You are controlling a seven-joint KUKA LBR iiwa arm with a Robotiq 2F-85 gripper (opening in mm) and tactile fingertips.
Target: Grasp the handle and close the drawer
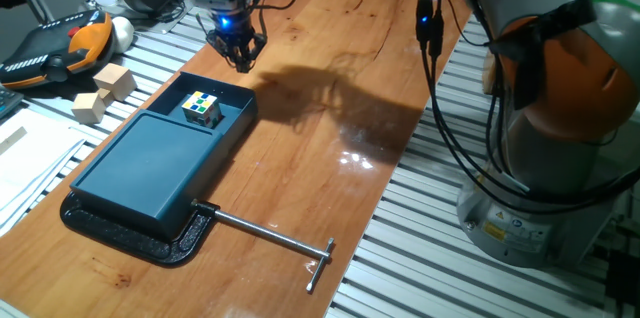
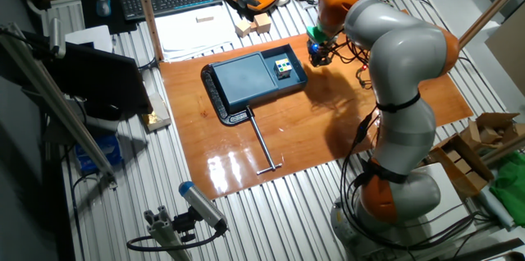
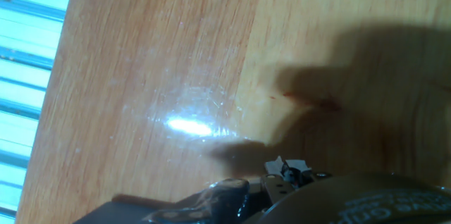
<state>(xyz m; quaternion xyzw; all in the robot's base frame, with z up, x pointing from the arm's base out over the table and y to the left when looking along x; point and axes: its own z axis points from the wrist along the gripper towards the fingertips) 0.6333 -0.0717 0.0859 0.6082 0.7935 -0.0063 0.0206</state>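
We see the gripper [image 1: 236,50] hanging above the wooden board [image 1: 340,98], just beyond the far end of the drawer [image 1: 215,106] and not touching it. Its jaws are closed. The drawer stands partly pulled out of the teal box [image 1: 150,163], with a small coloured cube [image 1: 202,108] inside. Its handle [image 1: 222,88], the far end wall, faces the gripper. A metal rod [image 1: 270,233] lies near the box's right side.
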